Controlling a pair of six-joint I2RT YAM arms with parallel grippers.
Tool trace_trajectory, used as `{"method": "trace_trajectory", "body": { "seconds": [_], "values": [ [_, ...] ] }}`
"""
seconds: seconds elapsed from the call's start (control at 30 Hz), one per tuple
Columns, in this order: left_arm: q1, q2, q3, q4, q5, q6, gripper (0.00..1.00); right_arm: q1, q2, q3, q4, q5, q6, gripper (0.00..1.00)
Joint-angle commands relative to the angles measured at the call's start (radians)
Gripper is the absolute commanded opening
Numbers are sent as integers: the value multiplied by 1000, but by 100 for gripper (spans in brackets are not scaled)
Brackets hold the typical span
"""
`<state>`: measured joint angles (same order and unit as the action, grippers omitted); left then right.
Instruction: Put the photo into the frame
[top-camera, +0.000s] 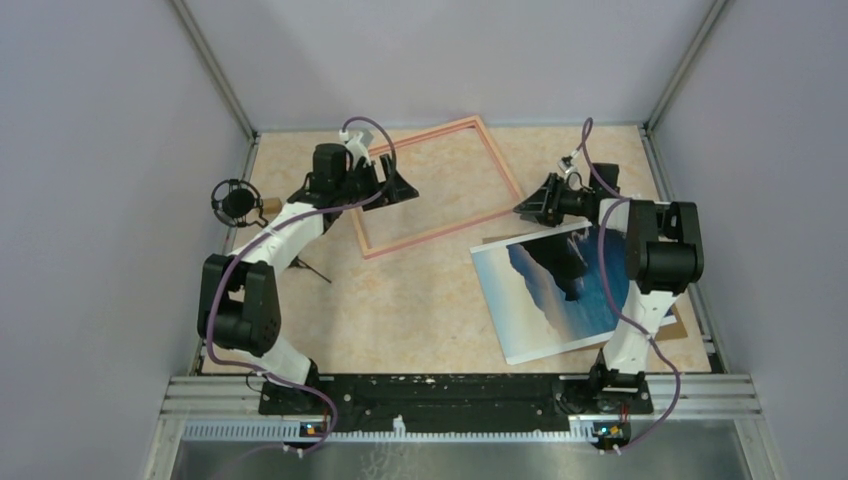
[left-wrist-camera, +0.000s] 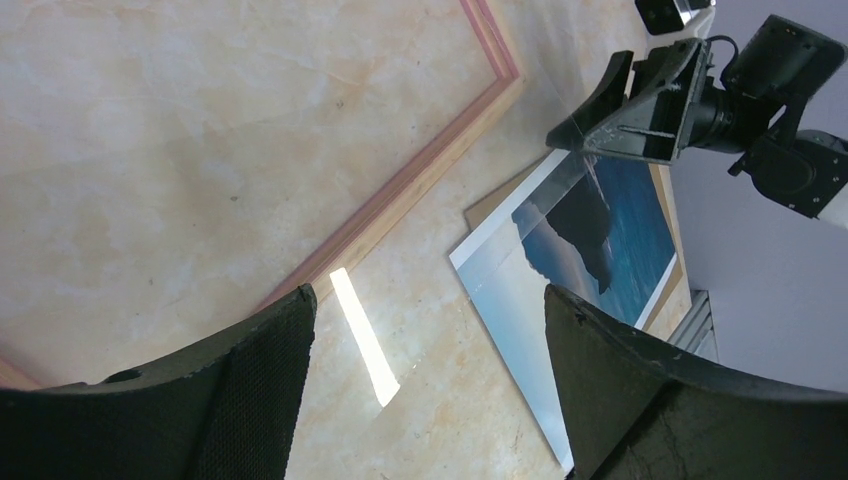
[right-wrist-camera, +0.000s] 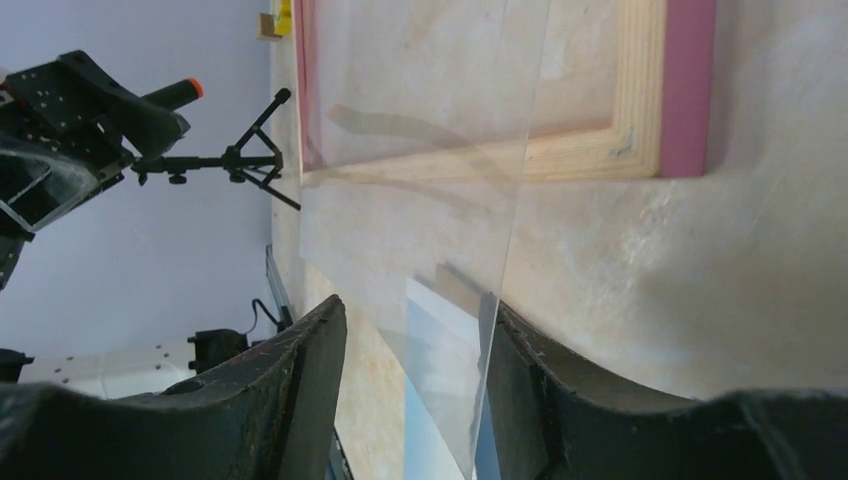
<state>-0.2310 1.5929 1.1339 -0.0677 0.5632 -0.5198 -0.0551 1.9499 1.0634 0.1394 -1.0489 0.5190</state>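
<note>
Top external: photo (top-camera: 545, 300) near frame's (top-camera: 430, 233) right corner

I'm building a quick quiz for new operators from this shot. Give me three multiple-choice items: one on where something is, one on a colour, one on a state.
1. Where is the photo relative to the frame?
A) inside it
B) outside it, on the right arm's side
C) held up in the air above it

2. What colour is the frame?
A) green
B) salmon-pink
C) black

3. How does the left end effector stand?
A) open, holding nothing
B) shut on the frame
C) shut on the photo

Answers:
1 B, the print lies flat, picture up, wholly outside the rails.
2 B, the rails show pink in every view.
3 A, its fingers are spread wide with nothing between them.
</note>
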Motion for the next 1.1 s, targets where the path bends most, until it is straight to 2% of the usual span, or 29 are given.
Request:
{"method": "trace_trajectory", "body": {
  "seconds": [0.0, 0.27, 0.37, 0.47, 0.5, 0.6, 0.77, 0.83, 1.07],
  "values": [
    [-10, 25, 25, 31, 14, 9, 87, 7, 65, 114, -28, -49, -4, 46],
    [-10, 87, 13, 61, 69, -40, 89, 49, 102, 150, 90, -74, 55, 46],
    [-10, 71, 9, 60, 54, -32, 89, 49, 151, 184, 194, -73, 142, 51],
    [-8, 58, 7, 59, 33, -19, 89, 49, 201, 217, 277, -69, 229, 49],
    [-8, 56, 8, 55, 28, -16, 89, 49, 218, 231, 286, -67, 241, 47],
    [-7, 44, 11, 51, 27, -11, 89, 76, 246, 240, 312, -42, 259, 31],
    [-7, 27, 10, 56, 30, -11, 89, 77, 218, 194, 404, -5, 277, 8],
    [-7, 21, 9, 56, 29, -12, 89, 77, 202, 149, 467, 1, 290, 2],
    [-7, 0, 6, 60, 31, -16, 89, 77, 172, 45, 790, 6, 411, 0]
  ]
}}
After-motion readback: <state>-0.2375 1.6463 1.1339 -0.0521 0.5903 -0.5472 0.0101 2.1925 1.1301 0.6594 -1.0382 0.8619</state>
